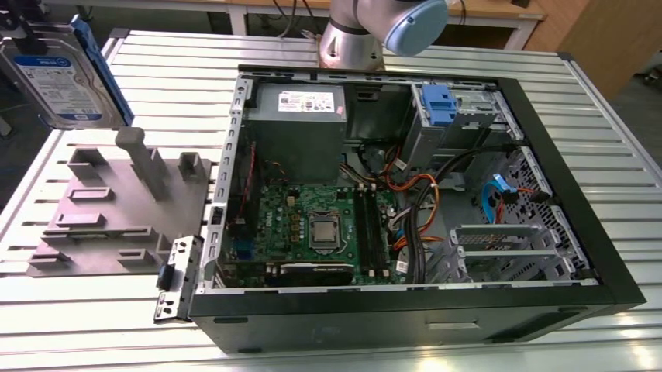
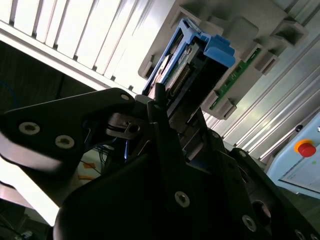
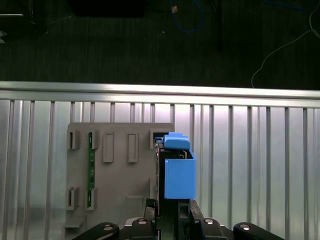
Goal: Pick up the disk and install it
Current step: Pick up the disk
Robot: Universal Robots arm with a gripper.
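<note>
Open PC case (image 1: 579, 232) on slatted table (image 1: 610, 108), fixture plate (image 1: 104, 225) just beside it at the exterior view's left, disk (image 1: 57, 81) upright above plate, arm base (image 1: 352, 43) behind case, mobo (image 1: 300, 225) in case btm.

The disk (image 1: 54, 76) is smooth silver metal with a glossy paper label (image 1: 46, 87) and blue plastic rails (image 1: 105, 68) (slightly shiny). The table (image 1: 571, 93) is ribbed bare metal; the holder (image 1: 104, 211) matt grey plastic.

slatted metal table (image 1: 93, 325) | grey fixture plate (image 1: 114, 209) | open computer case (image 1: 414, 310)
</note>
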